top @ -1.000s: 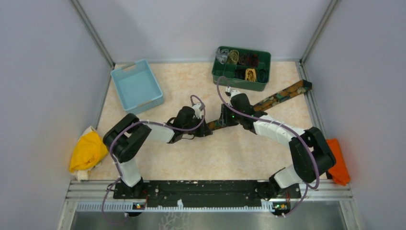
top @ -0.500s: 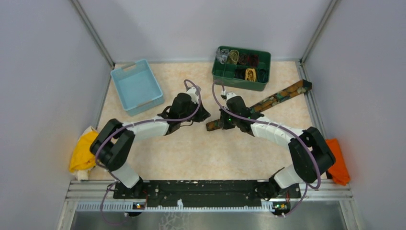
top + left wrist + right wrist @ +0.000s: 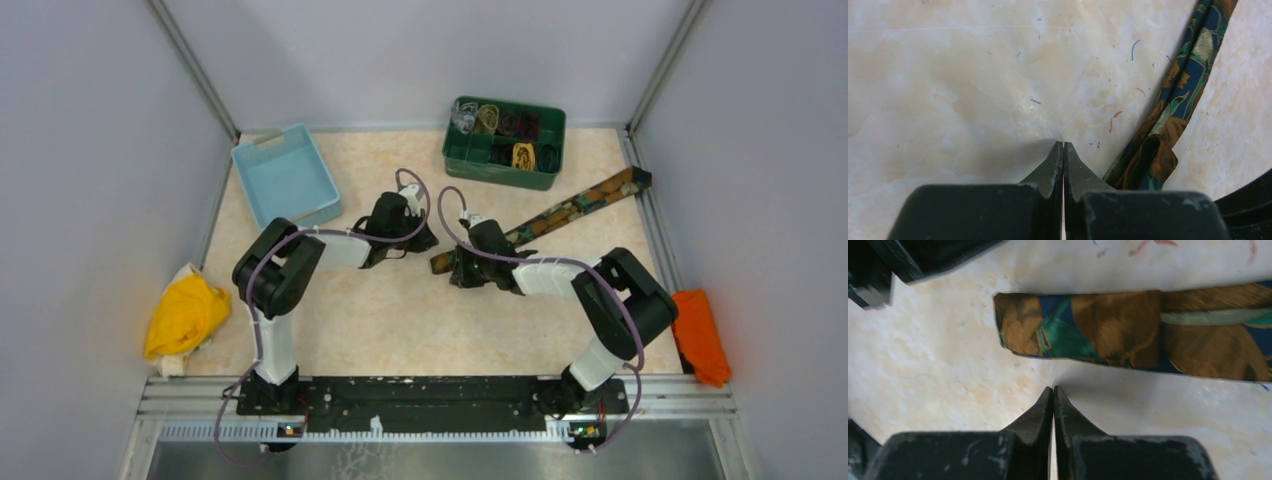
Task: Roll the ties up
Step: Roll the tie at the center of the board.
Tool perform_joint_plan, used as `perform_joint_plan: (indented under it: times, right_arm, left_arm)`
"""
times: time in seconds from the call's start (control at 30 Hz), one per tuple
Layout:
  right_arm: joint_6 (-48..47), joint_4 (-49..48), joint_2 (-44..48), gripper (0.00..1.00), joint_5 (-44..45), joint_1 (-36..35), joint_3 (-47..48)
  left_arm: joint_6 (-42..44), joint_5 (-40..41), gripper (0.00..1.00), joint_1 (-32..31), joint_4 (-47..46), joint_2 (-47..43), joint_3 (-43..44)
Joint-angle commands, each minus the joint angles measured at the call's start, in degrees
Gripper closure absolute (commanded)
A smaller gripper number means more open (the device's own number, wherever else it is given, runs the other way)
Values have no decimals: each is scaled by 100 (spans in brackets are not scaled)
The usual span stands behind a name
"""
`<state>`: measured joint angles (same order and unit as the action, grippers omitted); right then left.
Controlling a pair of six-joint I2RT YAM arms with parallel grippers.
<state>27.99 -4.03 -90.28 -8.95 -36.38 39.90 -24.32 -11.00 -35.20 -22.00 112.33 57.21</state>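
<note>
The left gripper is keeping its jaws pressed flat together with nothing between them, its tips hovering low over the marbled table. Just to the right of those tips, the folded narrow end of the patterned tie is lying on the surface, close to the fingers but not between them. From there the dark brown, gold and teal band is curving away toward the upper right of the left wrist view.

The right gripper is likewise holding its jaws closed on nothing. The tie's end is stretching across just beyond its tips, a small strip of bare table separating them.

From above, both arms are reaching inward toward the middle of the table, and the tie's near end is sitting between the two grippers. The rest of the tie is running flat and diagonal toward the far right, its other end lying by the right rail.

Behind it, a green bin is standing at the far edge, holding rolled ties in its compartments: yellow, beige, maroon and dark ones. A light blue bin is sitting at the far left. Off the table's sides, a yellow cloth is bunching at the left and an orange cloth is lying at the right.
</note>
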Motion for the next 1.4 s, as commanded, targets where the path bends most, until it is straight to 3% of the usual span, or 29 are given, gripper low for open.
perform_joint_plan:
  times: [0.0,0.43,0.7,0.83,0.93,1.1,1.23,1.37]
  right_arm:
    - [91,-513,-269,100,29,-56,108]
    - [-52,-437,-606,100,171,-58,509]
    - [-396,334,83,100,533,-299,583]
    - [-725,1155,570,91,1348,-682,833]
    - [-982,1616,598,72,2102,-1012,1187]
    - [-1351,1901,109,52,2820,-1477,1779]
    - [-1489,1983,-444,44,3154,-1546,2223]
    - [-1567,2091,-902,38,3409,-1556,2542]
  left_arm:
    - [56,-434,100,-15,-161,179,-179]
    - [-30,-828,100,-101,-395,-120,-773]
    - [-175,441,100,93,410,-225,-492]
    - [-801,1395,100,522,815,-800,-635]
    - [-1209,2137,100,678,1021,-1704,-1111]
    - [-1599,3038,100,665,1413,-3744,-2070]
    - [-1492,3306,100,677,1631,-4919,-2511]
    - [-1324,3494,100,673,1940,-5544,-2612]
